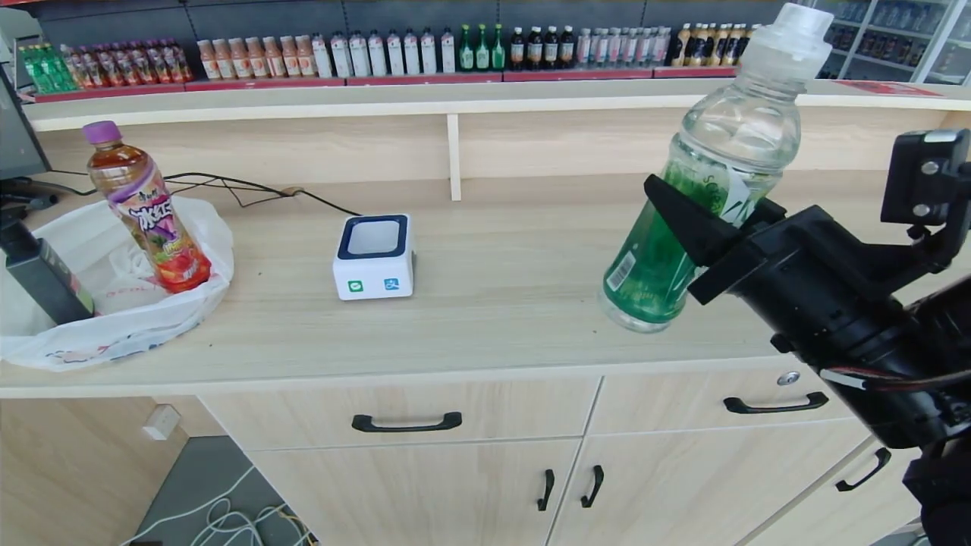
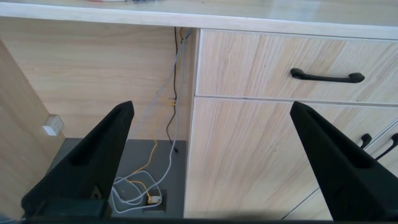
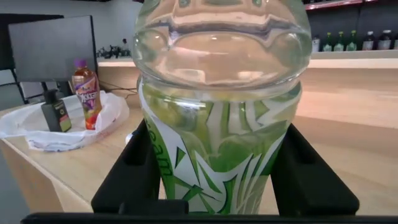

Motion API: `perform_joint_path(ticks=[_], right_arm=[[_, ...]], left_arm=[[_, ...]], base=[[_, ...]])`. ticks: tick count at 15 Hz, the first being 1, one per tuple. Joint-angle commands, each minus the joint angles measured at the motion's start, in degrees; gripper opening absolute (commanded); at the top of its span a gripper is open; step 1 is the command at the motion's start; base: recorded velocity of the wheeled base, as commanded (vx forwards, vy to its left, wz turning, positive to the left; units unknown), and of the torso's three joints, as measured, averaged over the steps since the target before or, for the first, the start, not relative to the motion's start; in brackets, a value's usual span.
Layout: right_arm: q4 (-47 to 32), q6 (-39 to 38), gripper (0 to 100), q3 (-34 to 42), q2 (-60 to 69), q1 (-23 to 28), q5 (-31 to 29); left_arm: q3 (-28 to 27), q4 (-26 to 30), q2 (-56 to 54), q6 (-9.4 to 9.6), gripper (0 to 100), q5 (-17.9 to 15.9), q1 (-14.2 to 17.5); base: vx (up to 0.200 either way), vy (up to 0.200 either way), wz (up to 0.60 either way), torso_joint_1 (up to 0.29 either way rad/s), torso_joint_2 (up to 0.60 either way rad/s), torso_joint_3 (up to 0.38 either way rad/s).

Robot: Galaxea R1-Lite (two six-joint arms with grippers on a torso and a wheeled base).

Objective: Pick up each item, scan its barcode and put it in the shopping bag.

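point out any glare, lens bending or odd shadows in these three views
Head view: the counter ledge bows from lens curve; the scanner top reflects pale light. Right wrist view: the green bottle warps the room behind its clear top. Left wrist view: the left end effector is flat black, no glare.

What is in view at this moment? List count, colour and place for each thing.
green bottle: one, clear with green label, tilted above the counter's right side
tea bottle: one, amber with purple cap, leaning in the shopping bag
black container: one, black, in the shopping bag beside the tea bottle
shopping bag: one, white, left end of the counter
scanner: one, white with blue rim, middle of the counter
cable: one, black, on the counter behind the scanner
shelf bottles: many, mixed colours, row behind the counter
counter: one, light wood
cabinet: one, light wood, under the counter
right gripper: shut on the green bottle
left gripper: open, low before the cabinet
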State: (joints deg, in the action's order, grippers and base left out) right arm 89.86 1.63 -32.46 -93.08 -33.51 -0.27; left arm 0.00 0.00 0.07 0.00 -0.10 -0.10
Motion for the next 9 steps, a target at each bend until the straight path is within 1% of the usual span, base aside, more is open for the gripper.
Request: perform_joint_path(ticks=[1, 9], right_arm=[[0.1, 0.4, 0, -0.9, -0.2, 0.6, -0.4], [0.1, -0.5, 0, -0.8, -1.9, 0.6, -0.6]], left_arm=[[0.0, 0.0, 0.0, 0.0, 100, 0.0, 0.0], [0.0, 0.0, 0.0, 0.09, 100, 0.0, 0.0]], base=[[0.0, 0.0, 0.0, 0.0, 0.0, 0.0], [0.0, 0.0, 0.0, 0.0, 0.0, 0.0]])
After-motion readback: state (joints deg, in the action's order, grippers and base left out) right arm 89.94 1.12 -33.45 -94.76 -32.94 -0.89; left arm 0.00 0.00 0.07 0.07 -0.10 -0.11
